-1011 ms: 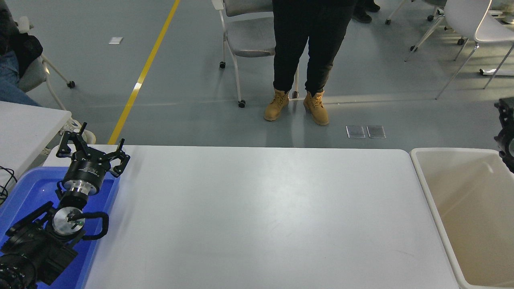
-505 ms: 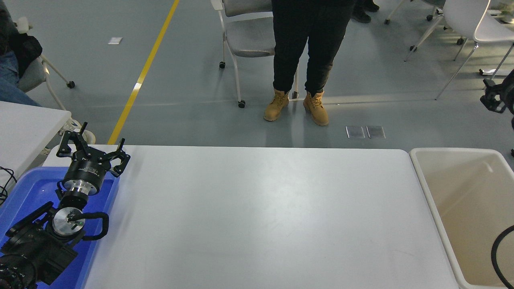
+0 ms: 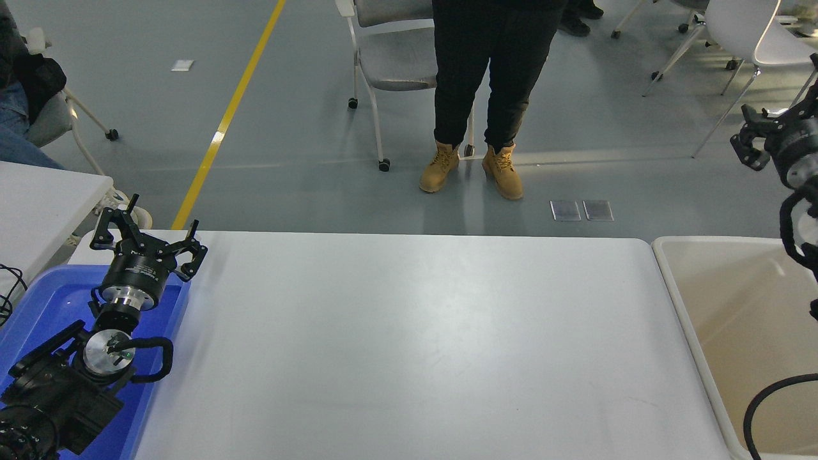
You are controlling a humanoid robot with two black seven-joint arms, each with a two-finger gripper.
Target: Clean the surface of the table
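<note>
The table surface (image 3: 409,332) is a wide white top that fills the middle of the head view, and nothing lies on it. My left gripper (image 3: 148,231) is parked at the table's far left corner, above a blue tray, with its fingers spread open and nothing in them. My right gripper (image 3: 746,137) hangs high at the right edge, beyond the table's far side and above the tub's far corner. Its fingers point left, stand open and hold nothing. Part of that arm is cut off by the picture's edge.
A blue tray (image 3: 38,306) sits under my left arm. A beige tub (image 3: 735,332) stands against the table's right end. A smaller white table (image 3: 45,198) is at the far left. A person (image 3: 486,96) in tan boots stands beyond the far edge, next to a chair (image 3: 396,64).
My right arm has come further into view at the right edge, rising and moving left. The left arm and the table look the same.
</note>
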